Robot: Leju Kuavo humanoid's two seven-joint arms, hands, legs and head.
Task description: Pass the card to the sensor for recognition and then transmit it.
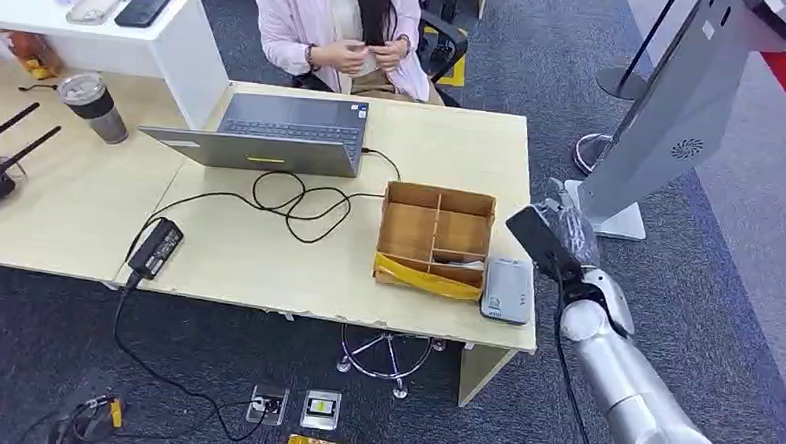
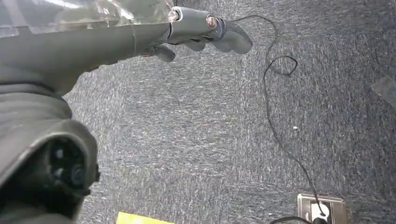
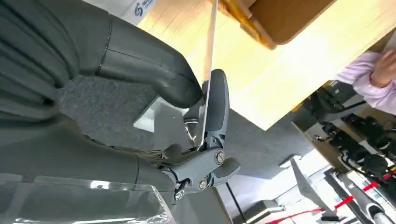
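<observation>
Dark card (image 1: 540,240) pinched in right hand (image 1: 572,233), fingers (image 3: 215,100) partly hidden

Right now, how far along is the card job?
Done: the right hand already pinches the card, seen edge-on between thumb and a finger in the right wrist view.
In hand: the card is held off the desk's right edge, beside the reader, not over it.
Left: present the card to the reader, then pass it on. The left hand hangs over the carpet, holding nothing.
</observation>
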